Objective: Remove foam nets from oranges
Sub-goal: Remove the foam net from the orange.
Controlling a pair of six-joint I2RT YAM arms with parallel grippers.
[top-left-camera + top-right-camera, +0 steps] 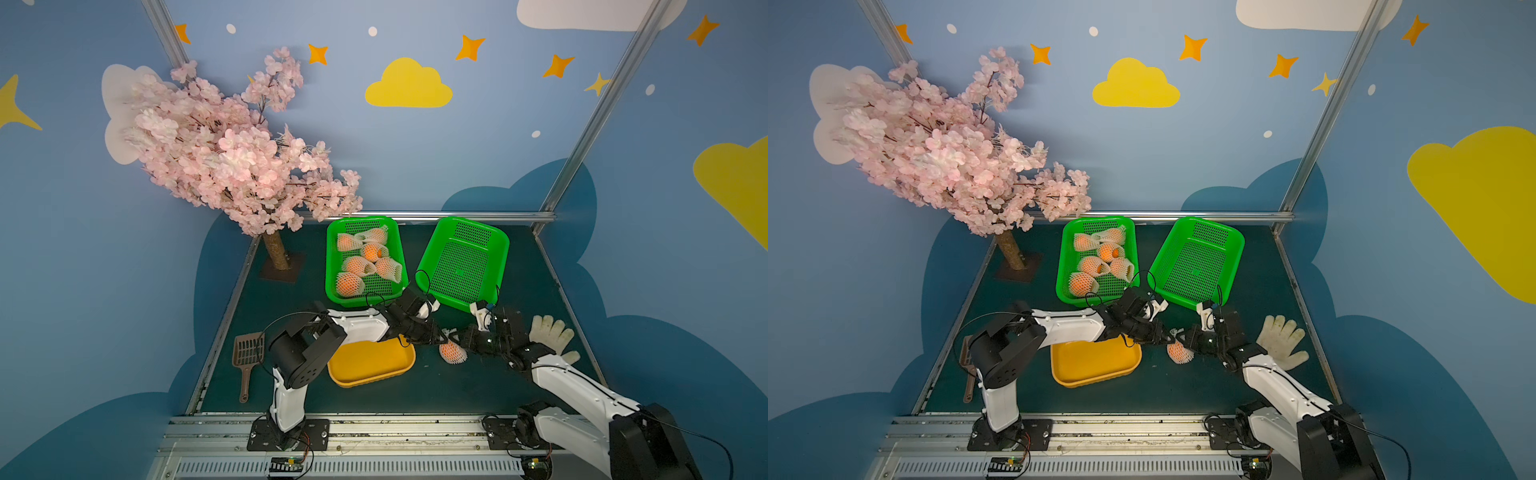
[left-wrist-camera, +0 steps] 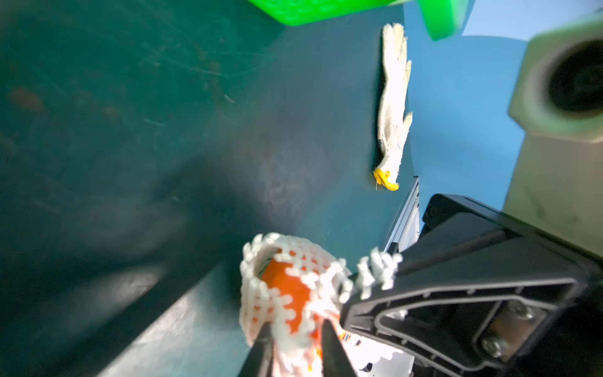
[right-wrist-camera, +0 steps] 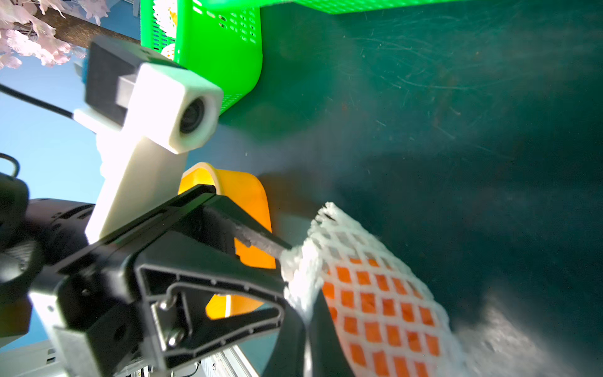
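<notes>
Seven netted oranges (image 1: 349,285), two baskets (image 1: 459,266)
Six fill one basket (image 1: 331,266); left claw (image 3: 287,271) is closing and right claw (image 2: 372,280) clamps the foam net (image 2: 261,293) on the seventh orange (image 2: 290,287).

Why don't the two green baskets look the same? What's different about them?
The full basket, nearer the pink tree, holds several netted oranges. The empty basket beside it holds nothing. The full basket sits about straight with the table's back edge, but the empty basket is turned at a slant. Both are bright green, rectangular and full of little holes, and they look like the same kind of basket.
</notes>
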